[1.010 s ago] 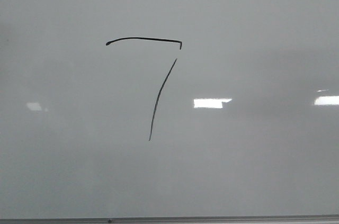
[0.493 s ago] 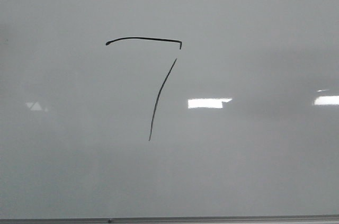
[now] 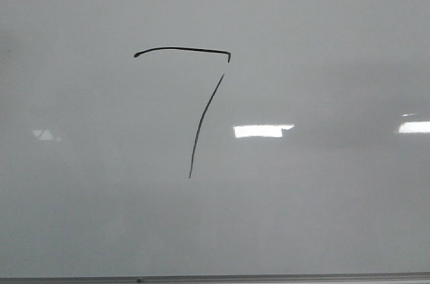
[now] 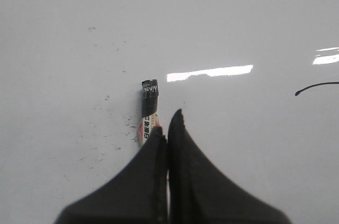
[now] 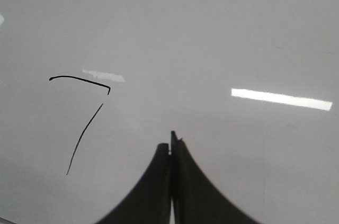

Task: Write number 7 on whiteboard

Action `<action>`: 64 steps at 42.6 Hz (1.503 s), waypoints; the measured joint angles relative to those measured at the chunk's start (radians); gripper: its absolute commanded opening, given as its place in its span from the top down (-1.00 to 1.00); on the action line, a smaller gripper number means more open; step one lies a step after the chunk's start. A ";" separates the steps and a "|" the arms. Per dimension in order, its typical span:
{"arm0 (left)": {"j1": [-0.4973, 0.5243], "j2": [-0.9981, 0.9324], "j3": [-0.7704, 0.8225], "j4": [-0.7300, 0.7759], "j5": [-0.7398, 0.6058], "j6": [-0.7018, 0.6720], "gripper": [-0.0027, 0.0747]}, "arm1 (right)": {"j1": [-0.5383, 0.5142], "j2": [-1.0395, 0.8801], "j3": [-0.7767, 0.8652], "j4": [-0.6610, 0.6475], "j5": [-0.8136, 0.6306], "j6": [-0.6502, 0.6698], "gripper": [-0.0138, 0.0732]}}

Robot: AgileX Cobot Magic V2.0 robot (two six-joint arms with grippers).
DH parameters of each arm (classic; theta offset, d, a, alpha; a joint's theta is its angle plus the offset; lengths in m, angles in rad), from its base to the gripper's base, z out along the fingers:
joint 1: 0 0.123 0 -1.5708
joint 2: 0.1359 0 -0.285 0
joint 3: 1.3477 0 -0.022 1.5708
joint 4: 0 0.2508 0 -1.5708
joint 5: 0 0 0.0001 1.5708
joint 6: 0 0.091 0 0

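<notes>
The number 7 is drawn in thin black line on the whiteboard, with a curved top bar and a slanted stem below a small gap. It also shows in the right wrist view as the 7, off to the side of my right gripper, which is shut and empty above the board. My left gripper is shut, fingers pressed together. A marker with a black end pokes out from behind one finger, beside the seam rather than between the jaws. One end of the 7's bar shows there.
The board's thin grey frame edge runs along the near side. Bright rectangular light reflections lie on the glossy surface. Small dark specks dot the board near the marker.
The drawn 7 is unchanged. The bright reflection to the right of the stem has drifted slightly to the left.
</notes>
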 measured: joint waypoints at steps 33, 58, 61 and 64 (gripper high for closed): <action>0.134 -0.344 0.382 -0.079 -0.119 0.023 0.98 | 0.000 0.000 0.000 0.000 0.000 0.000 0.84; 0.134 -0.344 0.382 -0.079 -0.117 0.025 0.98 | 0.000 0.000 0.000 0.000 0.000 0.001 0.84; 0.134 -0.344 0.382 -0.079 -0.117 0.025 0.98 | 0.000 0.000 0.000 0.000 0.000 0.001 0.84; 0.134 -0.344 0.382 -0.079 -0.117 0.025 0.98 | 0.000 0.000 0.000 0.000 0.000 0.001 0.84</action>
